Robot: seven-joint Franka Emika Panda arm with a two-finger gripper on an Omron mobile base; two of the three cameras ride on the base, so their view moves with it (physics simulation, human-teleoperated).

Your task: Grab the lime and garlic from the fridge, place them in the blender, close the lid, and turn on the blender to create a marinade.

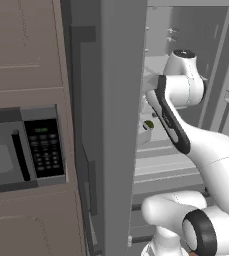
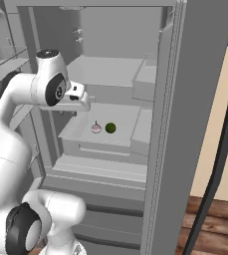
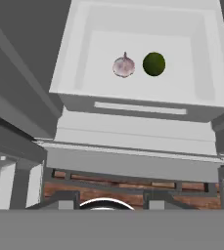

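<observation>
The lime (image 3: pixel 154 64) and garlic (image 3: pixel 123 66) sit side by side on a fridge (image 2: pixel 195 99) shelf, within reach. The tool (image 2: pixel 81 102) hovers above, carrying nothing; its jaw spacing I cannot tell.

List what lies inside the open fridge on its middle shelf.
On the fridge shelf lie a garlic bulb and the lime, side by side. The arm hides part of the fridge's left side.

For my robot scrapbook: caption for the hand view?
Garlic and lime sit side by side on a fridge shelf.
</observation>
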